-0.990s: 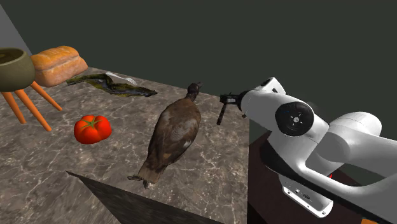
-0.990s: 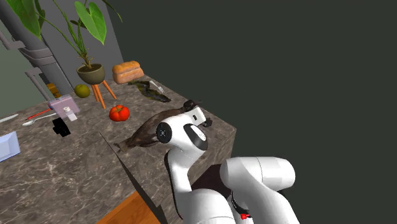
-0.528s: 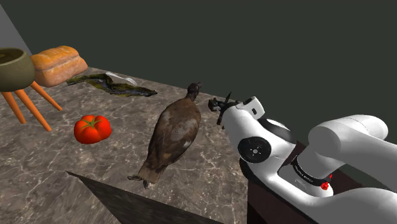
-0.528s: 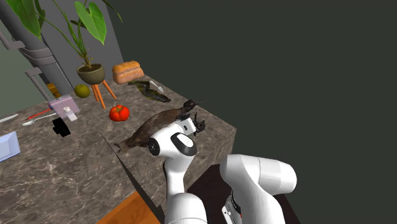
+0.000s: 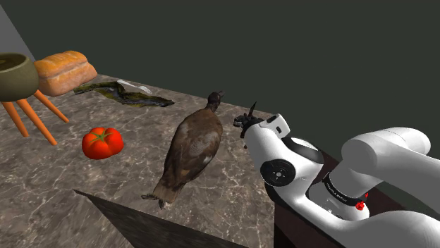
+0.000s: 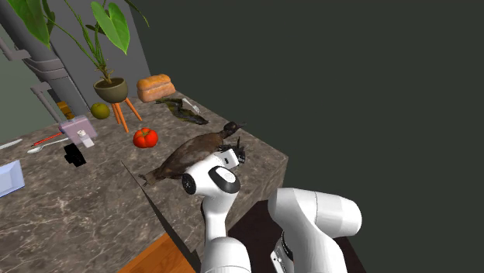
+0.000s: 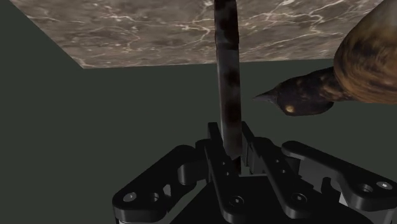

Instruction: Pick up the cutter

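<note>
The black gripper (image 7: 230, 147) is clamped on the cutter (image 7: 227, 83), a dark, narrow bar that stands straight out from between its fingers. In the shoulder view the gripper (image 5: 246, 122) sits over the marble counter's (image 5: 233, 180) edge, with the cutter's tip (image 5: 252, 108) pointing to about one o'clock. A brown bird (image 5: 192, 144) lies at nine o'clock from it, its head just beside the cutter and its body stretched across the way to the other things. Farther on at nine o'clock is a tomato (image 5: 103, 142). A dark green heap (image 5: 127, 94) and a bread loaf (image 5: 65, 70) are at ten o'clock, with a pot on orange legs (image 5: 14, 76) beside the loaf. A second ago the cutter hung downward from a higher wrist. Now the forearm is folded low and the cutter is turned upward. The things on the counter have not moved.
</note>
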